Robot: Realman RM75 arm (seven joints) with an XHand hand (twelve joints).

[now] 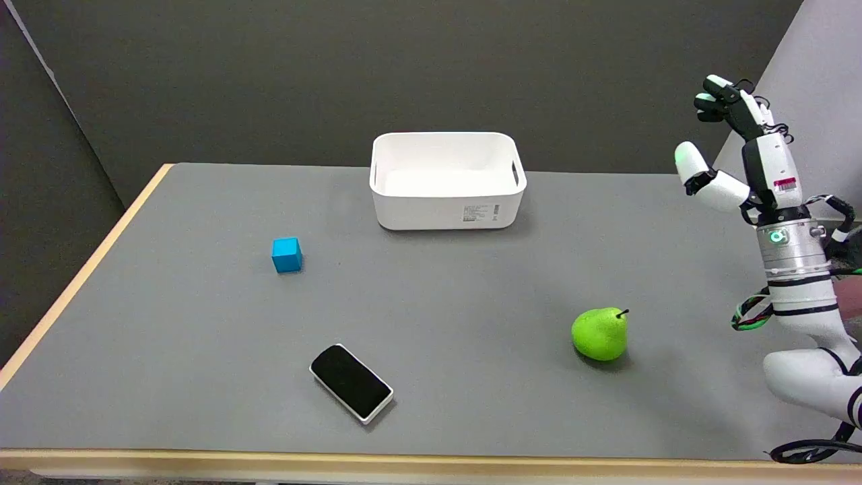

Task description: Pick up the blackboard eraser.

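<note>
Grey matting covers the table [202,323], edged in pale wood, with dark grey walls behind. On its near side, left of centre, lies the eraser [351,382]: a flat black pad in a white rim, set diagonally. A blue cube [287,255], a white bin [447,180] and a green pear [600,333] sit apart. At right, the right hand [737,148] is raised, fingers apart, holding nothing.

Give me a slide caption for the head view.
Right robot hand raised open, far from the blackboard eraser lying untouched on the grey table.
</note>
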